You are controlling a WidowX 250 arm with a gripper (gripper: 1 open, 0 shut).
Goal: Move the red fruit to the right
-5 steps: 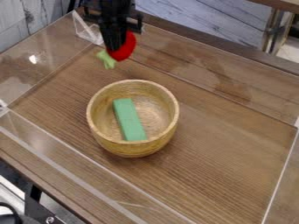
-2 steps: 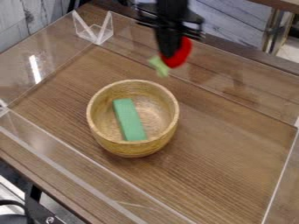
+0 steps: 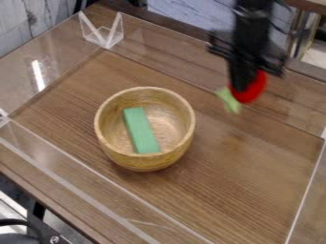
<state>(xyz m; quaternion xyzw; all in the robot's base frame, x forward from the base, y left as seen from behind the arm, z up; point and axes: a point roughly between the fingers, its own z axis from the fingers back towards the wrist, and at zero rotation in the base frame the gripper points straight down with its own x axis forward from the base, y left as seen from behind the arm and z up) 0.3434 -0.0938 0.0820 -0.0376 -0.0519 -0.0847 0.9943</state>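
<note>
The red fruit (image 3: 251, 87) is a small bright-red piece with a green leafy end (image 3: 228, 98) pointing down-left. It hangs above the wooden tabletop at the right side of the camera view. My gripper (image 3: 249, 76) points straight down and is shut on the red fruit, its dark fingers covering the fruit's top. The fruit is well to the right of the wooden bowl (image 3: 144, 128) and higher in the picture.
The wooden bowl sits at the table's middle with a flat green block (image 3: 140, 130) lying inside it. Clear plastic walls (image 3: 304, 195) border the tabletop, and a clear folded stand (image 3: 99, 30) stands at the back left.
My gripper has carried the red fruit from the back left, above the bowl, across to the right side and slightly lower.
</note>
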